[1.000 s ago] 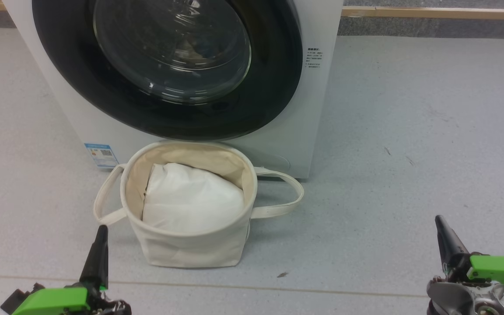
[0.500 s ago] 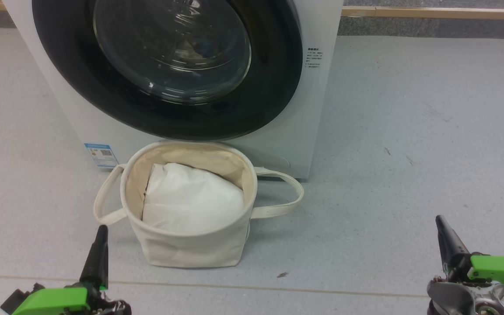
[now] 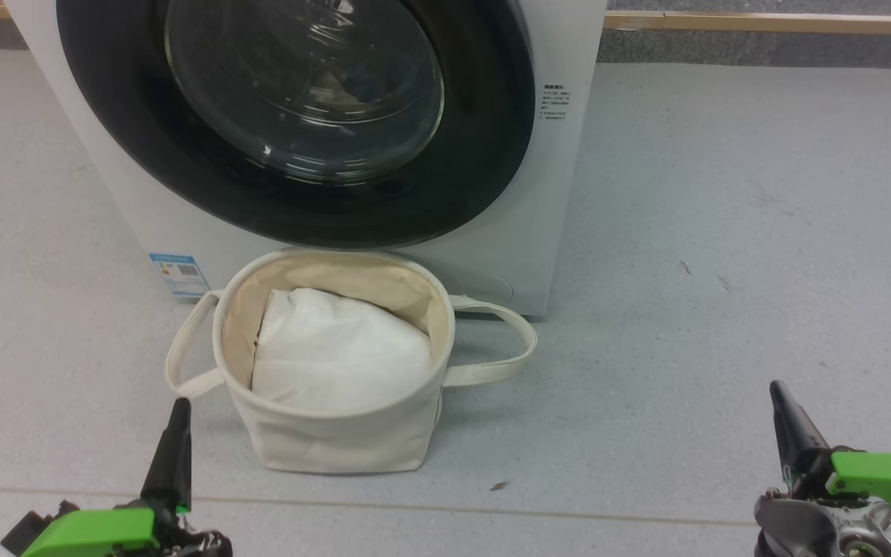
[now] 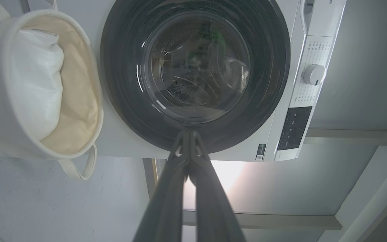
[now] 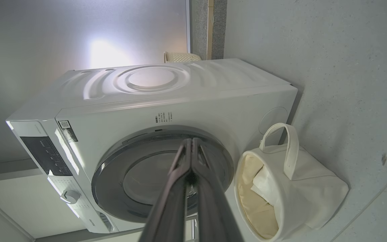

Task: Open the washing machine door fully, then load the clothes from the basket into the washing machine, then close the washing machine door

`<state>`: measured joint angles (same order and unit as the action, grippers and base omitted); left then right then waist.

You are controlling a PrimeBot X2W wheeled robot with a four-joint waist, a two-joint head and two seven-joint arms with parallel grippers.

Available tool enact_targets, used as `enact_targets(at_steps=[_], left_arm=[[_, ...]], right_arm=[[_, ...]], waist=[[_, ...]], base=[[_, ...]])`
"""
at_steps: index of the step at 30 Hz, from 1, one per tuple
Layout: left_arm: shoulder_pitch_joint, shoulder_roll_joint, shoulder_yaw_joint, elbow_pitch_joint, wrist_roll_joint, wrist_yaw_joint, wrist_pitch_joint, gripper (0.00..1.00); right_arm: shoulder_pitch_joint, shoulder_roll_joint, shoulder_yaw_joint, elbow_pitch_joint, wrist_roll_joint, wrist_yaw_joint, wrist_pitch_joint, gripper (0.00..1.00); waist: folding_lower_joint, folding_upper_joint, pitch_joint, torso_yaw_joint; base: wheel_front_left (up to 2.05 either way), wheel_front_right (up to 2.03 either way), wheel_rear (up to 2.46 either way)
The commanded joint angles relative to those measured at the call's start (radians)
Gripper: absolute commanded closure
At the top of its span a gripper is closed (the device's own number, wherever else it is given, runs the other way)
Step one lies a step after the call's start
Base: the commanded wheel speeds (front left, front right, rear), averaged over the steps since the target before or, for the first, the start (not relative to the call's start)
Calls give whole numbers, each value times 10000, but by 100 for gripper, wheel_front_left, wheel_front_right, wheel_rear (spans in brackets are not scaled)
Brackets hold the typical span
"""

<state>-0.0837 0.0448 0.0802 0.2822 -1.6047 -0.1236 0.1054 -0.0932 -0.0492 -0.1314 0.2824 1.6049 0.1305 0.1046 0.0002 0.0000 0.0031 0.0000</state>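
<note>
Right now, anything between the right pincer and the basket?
No obstacle. In the head view, bare grey floor separates the right pincer from the basket; a small dark speck lies on it near the basket.

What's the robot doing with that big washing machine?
Nothing is being handled right now. The big white front-loading washing machine has its round black-rimmed glass door shut. In front of it on the floor stands a small round cream canvas basket with a plain white cloth bundle inside. The robot's dark left fingers and dark right fingers are pressed shut and empty, one pair on each side of the basket, touching nothing.
</note>
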Motion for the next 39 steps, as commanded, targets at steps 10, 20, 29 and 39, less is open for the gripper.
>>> enact_targets(at_steps=[10, 20, 29, 39], left_arm=[[-243, 54, 337, -372, -38, -71, 80, 100], [-243, 54, 336, -372, -39, -71, 79, 100], [-242, 54, 336, -372, -39, -71, 79, 100], [-242, 54, 336, -372, -39, -71, 79, 100]], right_arm=[[-146, -23, 183, -376, 42, 2, 81, 100], [-146, -21, 180, -376, 40, 2, 83, 100], [-147, -19, 178, -376, 38, 2, 85, 100], [-147, -18, 176, -376, 37, 2, 87, 100]], waist=[[-2, 0, 0, 0], [-2, 0, 0, 0], [-2, 0, 0, 0], [-2, 0, 0, 0]], base=[[0, 0, 0], [0, 0, 0], [0, 0, 0], [0, 0, 0]])
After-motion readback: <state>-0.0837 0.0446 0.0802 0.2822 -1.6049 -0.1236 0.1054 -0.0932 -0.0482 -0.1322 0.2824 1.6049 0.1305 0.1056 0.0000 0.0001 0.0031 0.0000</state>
